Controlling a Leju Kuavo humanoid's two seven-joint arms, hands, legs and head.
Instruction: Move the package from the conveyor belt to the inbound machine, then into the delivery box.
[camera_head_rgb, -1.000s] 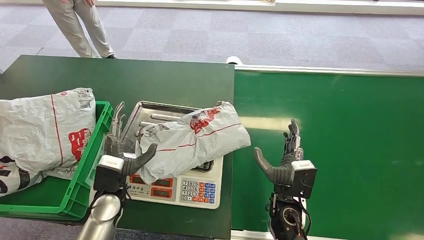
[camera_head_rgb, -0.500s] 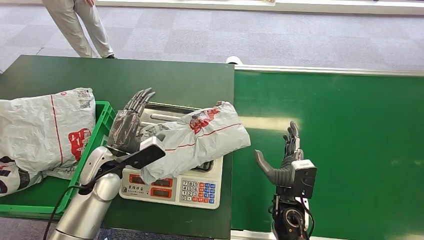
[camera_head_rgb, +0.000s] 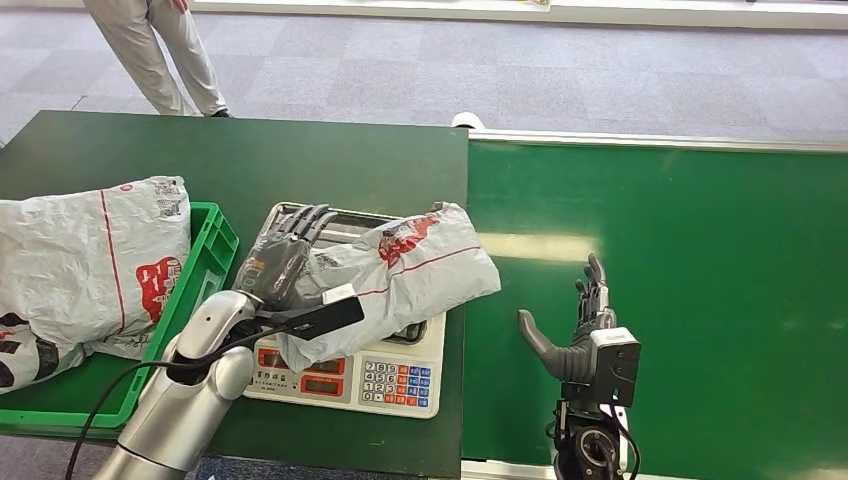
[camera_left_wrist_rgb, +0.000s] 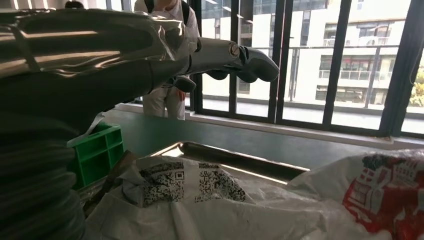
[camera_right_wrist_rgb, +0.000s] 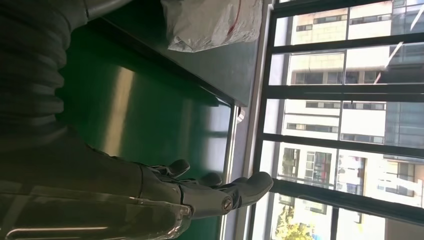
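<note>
Centrally, lower middle of the head view: package, a grey-white plastic mailer with red print and QR labels, lying across the steel tray of the inbound machine, a weighing scale with red displays and a coloured keypad; one end of the package overhangs toward the conveyor.

Left hand: palm down over the package's near end, fingers spread and extended toward the tray; whether it presses the bag cannot be told, and nothing is gripped. In the left wrist view the fingers stretch out above the crumpled package, apart from it.

Right hand: lower right of centre, upright above the conveyor belt, thumb out, fingers apart, holding nothing.

Delivery box: green plastic crate, lower left, just beside the scale, containing a second mailer bag that bulges over its rim.

Surfaces: dark green table, upper left; brighter green belt with a pale reflection, right half.

Room: grey carpet tiles along the top; a person's legs, upper left. The wrist views show large dark-framed windows and buildings outside.
</note>
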